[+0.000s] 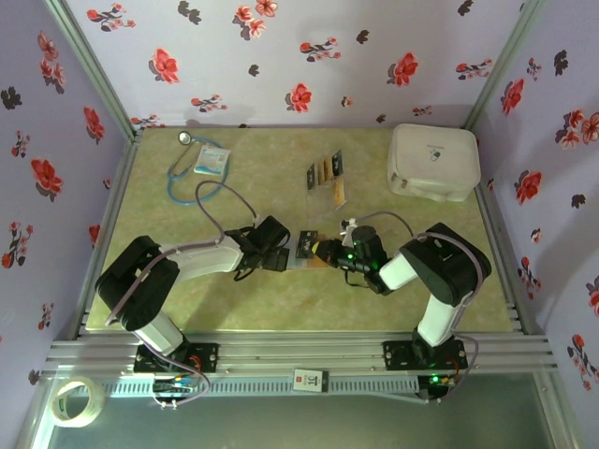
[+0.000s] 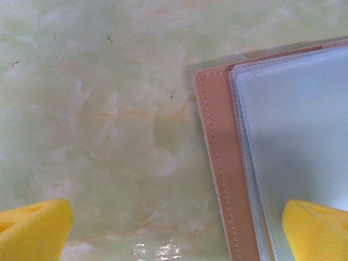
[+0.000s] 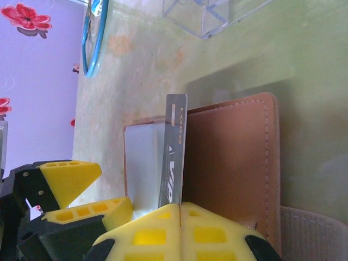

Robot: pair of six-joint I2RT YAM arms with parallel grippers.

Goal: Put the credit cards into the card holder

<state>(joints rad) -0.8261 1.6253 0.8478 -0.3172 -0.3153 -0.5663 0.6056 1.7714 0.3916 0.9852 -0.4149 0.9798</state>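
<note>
Top external view. On the green marbled bench [image 1: 187,299] the small flat reddish-brown leather-like card holder [image 1: 304,245] lies open near the centre. The left hand [image 1: 285,253] is at its 9 o'clock side and the right hand [image 1: 326,251] at its 3 o'clock side. The loose credit cards [image 1: 323,171], dark thin rectangles and one yellow-orange one, lie in a cluster at 12 o'clock from the holder, apart from it. A large white rounded case [image 1: 433,161] sits at 2 o'clock. A blue stethoscope [image 1: 185,178] and a small printed packet [image 1: 211,159] lie at 10 o'clock. A roll of clear tape [image 1: 77,400] rests off the bench at 7 o'clock.

Left wrist view. The left hand [image 2: 175,234] is released, its yellow fingertips [image 2: 32,228] spread wide. One is over bare bench [image 2: 98,109] at 8 o'clock. The other is at 4 o'clock over the greyish clear pocket [image 2: 293,136] of the card holder [image 2: 217,163]. Whether it touches the pocket cannot be told.

Right wrist view. The right hand [image 3: 179,231] is clenched on a grey card [image 3: 174,152] with white lettering. The card points toward 12 o'clock along the seam between the clear pocket [image 3: 142,163] and the brown flap of the card holder [image 3: 234,163]. Whether its far end is inside the pocket cannot be told. The left hand [image 3: 114,187] is at 8 o'clock, beside the pocket. The stethoscope's blue tube [image 3: 92,38] is at 11 o'clock.
</note>
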